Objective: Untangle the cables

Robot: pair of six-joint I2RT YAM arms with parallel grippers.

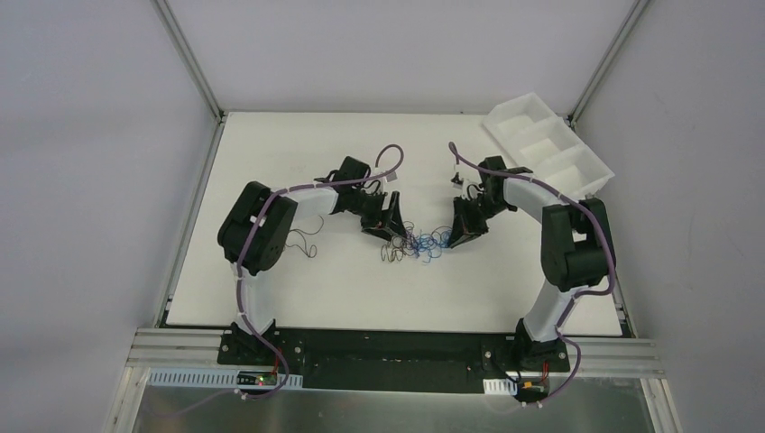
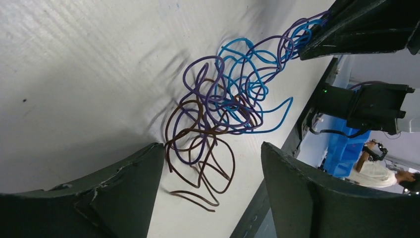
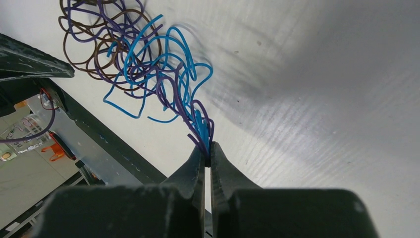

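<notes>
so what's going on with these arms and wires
A tangle of thin curly blue, purple and brown wires lies on the white table. The right gripper is shut on blue and purple strands at one end. The left gripper is open, with the brown loops between its fingers.

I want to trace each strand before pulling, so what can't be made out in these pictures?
- Right wrist view: where the blue cable ends, hidden inside the shut right gripper.
- Top view: crossings within the tangle, too small.
- Top view: the loose dark cable by the left arm, too thin to follow.
</notes>
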